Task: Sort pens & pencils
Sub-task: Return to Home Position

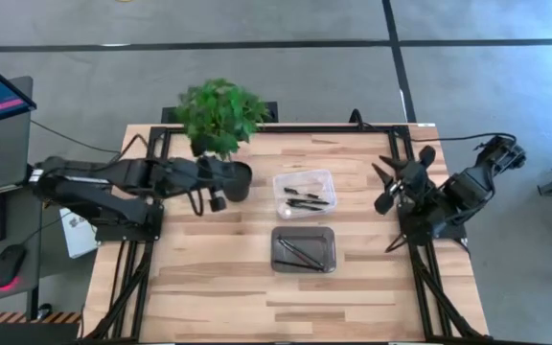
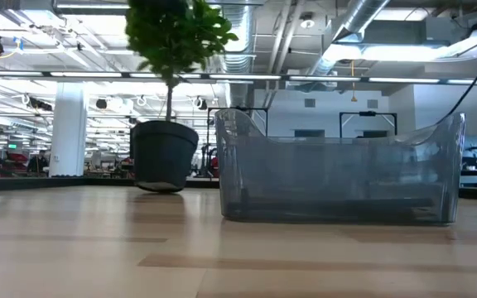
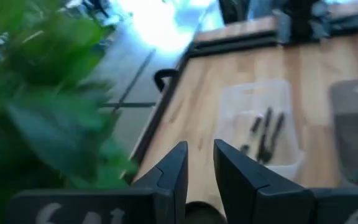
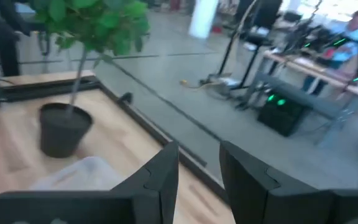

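Several dark pens (image 1: 307, 198) lie in a clear tray (image 1: 326, 177) at mid-table; the left wrist view shows these pens (image 3: 265, 134) too. Thin dark pencils (image 1: 300, 252) lie in a grey tray (image 1: 329, 235) nearer the front edge. My left gripper (image 1: 217, 201) hangs above the table beside the plant pot, left of the clear tray, open (image 3: 201, 148) with nothing between its fingers. My right gripper (image 1: 388, 187) is raised at the table's right side, right of the clear tray. It points toward the far left and is open (image 4: 199, 149) and empty.
A potted plant (image 1: 220, 117) in a black pot (image 1: 238, 180) stands at the far left of the trays, close to my left gripper. In the low view the grey tray (image 2: 338, 182) stands in front and the pot (image 2: 164, 156) behind. Bare wood lies toward the near edge.
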Motion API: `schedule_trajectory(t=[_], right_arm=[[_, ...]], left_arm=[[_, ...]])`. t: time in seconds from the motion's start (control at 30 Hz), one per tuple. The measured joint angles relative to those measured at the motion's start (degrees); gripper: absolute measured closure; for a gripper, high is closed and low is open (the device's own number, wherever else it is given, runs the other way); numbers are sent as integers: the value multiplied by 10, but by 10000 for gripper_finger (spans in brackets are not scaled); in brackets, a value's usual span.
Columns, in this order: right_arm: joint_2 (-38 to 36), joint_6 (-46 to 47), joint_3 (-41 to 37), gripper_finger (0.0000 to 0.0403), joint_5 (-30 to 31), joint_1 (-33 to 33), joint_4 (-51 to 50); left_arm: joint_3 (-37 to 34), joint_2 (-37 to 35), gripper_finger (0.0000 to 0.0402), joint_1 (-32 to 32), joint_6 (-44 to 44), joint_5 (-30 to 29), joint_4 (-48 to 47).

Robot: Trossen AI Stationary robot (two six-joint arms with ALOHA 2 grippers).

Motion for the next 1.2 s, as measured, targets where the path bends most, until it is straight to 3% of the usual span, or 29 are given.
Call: schedule_trajectory(t=[0.2, 0.3, 0.63, 0.87, 1.2], right_arm=[[-76, 33, -99, 264, 42, -46, 0], [-121, 55, -148, 264, 62, -67, 1], [-198, 86, -275, 264, 67, -76, 72], [-199, 125, -344, 265, 123, -76, 92], [-199, 178, -381, 266, 131, -52, 96]], left_arm=[[-184, -124, 333, 52, 55, -11, 222], [-245, -167, 333, 86, 65, -7, 273], [-301, -217, 333, 114, 26, 79, 263], [-305, -215, 333, 110, -10, 142, 214], [-370, -280, 333, 69, -3, 51, 240]])
